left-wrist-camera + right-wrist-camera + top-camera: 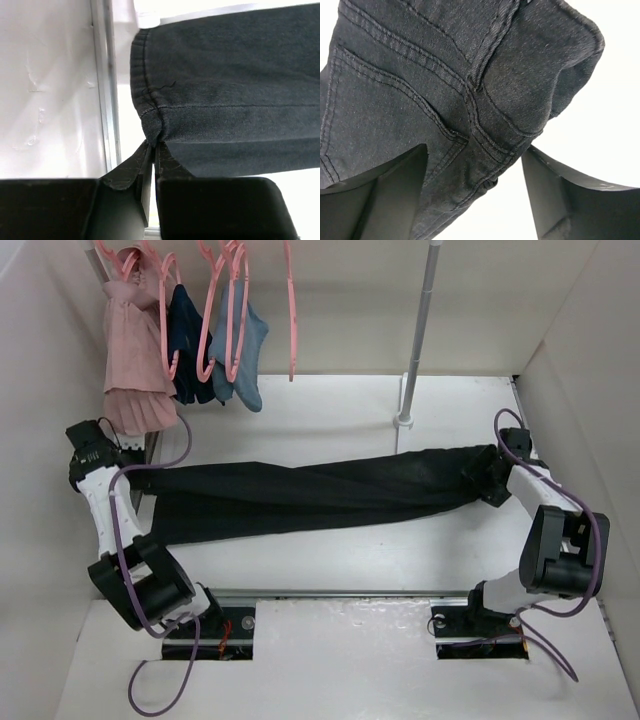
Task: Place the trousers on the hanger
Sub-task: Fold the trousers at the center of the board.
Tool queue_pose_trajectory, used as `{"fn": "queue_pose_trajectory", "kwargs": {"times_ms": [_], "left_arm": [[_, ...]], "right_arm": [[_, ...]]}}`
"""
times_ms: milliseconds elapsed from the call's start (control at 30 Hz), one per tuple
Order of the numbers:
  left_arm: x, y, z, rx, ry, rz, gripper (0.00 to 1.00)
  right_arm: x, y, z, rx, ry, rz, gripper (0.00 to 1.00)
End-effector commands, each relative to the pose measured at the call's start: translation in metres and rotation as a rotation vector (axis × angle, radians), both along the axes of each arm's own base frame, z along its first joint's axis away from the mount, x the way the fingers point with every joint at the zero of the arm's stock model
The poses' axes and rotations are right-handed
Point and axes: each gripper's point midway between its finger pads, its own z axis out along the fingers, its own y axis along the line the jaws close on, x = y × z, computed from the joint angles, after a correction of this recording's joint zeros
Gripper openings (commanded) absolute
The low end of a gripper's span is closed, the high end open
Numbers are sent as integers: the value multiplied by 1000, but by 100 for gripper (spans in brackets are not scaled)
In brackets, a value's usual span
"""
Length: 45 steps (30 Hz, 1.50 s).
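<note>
The black trousers (300, 495) lie stretched across the table, hems at the left and waist at the right. My left gripper (138, 480) is shut on the hem's seam (150, 117), its tips pinching the fabric (152, 146). At the waist end, my right gripper (480, 478) is open, and the seat seams (470, 100) bulge between its spread fingers (475, 150). The left finger (400, 185) touches the cloth; the right finger's tip meets its edge. An empty pink hanger (291, 310) hangs from the rail at the back.
Further pink hangers at the back left carry a pink garment (135, 350), a navy garment (185, 340) and a light-blue garment (250, 350). A grey upright pole (418, 330) stands behind the trousers. White walls close in both sides, and a metal strip (107, 100) runs beside the hem.
</note>
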Motion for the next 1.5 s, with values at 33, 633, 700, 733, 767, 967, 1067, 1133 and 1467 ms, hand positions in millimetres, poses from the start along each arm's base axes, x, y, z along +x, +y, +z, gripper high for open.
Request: {"fn": "queue_pose_trajectory", "kwargs": {"times_ms": [33,633,700,733,767,967,1067,1133,1467], "left_arm": [[-20,-13,8,12,45,-89,0],[-29,-11,1,45,67,-88,0],[-27,-10,5,46,49,-103,0],[-27,-9,6,48,41,-119,0],[-21,-13,11,40,12,-151,0],[-42,-25,42,79,-7,-383,0],[-75,-22,29,162,125,-510,0],[-100,-7,-3,203,278,-480,0],[-158,31,-94,344,550,-254,0]], "right_arm": [[6,-11,24,-65,-41,-5,82],[32,-33,25,-103,-50,-47,71],[32,-35,11,-77,-16,-50,64],[31,-39,7,-66,-4,-59,58],[31,-38,3,-44,2,-56,52],[40,-43,25,-79,-51,-28,0],[35,-57,65,-161,-119,-67,0],[23,-76,79,-188,-150,-119,0],[2,-69,37,-69,-122,-120,0]]}}
